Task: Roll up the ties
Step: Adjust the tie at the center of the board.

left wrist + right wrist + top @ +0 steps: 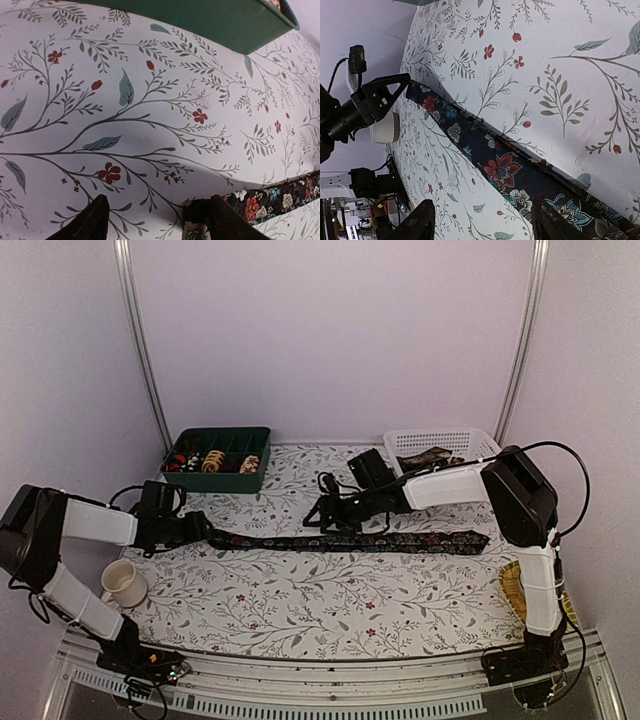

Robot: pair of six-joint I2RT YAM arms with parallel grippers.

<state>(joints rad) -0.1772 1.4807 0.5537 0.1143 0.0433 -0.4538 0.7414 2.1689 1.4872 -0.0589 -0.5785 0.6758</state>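
Long floral tie (350, 541) flat on leaf-print tablecloth (300, 610); L gripper (205, 530) at narrow tip

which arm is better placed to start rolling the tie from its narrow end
Probably left. The left end effector sits at the narrow tip of the tie, fingers apart. The right end effector is over the middle stretch, away from both ends.

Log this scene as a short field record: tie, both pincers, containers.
tie: unrolled, flat across table
left pincer: open, at the tie's narrow end
right pincer: open, low over the tie's mid-section
green tray: far left, holds rolled ties
white basket: far right, dark cloth inside
mug: near left
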